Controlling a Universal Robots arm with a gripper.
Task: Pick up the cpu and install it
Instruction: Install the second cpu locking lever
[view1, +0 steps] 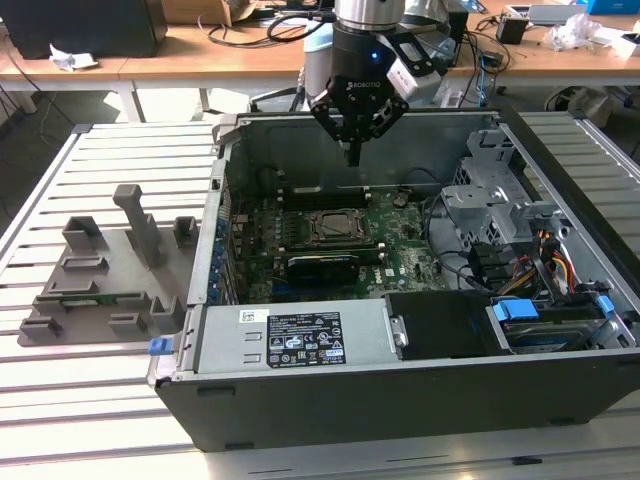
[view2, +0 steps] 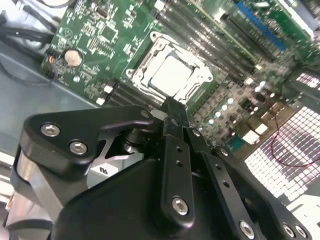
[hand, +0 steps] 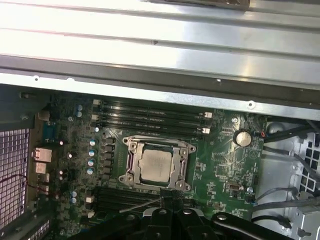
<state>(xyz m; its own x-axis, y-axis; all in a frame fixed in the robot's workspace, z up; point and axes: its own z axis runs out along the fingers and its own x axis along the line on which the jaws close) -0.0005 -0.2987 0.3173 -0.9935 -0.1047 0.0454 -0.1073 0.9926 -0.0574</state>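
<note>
Pressed-together gripper (view2: 172, 107) hangs above the cpu (hand: 154, 165), apparently seated in its socket (view1: 332, 228); exterior view shows the chip.

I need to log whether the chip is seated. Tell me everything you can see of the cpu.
The cpu is a flat square chip with a dull silver metal top. It lies level inside the socket frame on the green motherboard, nothing gripping it. The hand hangs above it, apart.

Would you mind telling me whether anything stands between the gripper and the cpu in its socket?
Nothing visible does. The cpu lies bare in the open socket frame on the motherboard, and the gripper hangs above it, fingers together, with open air between.
</note>
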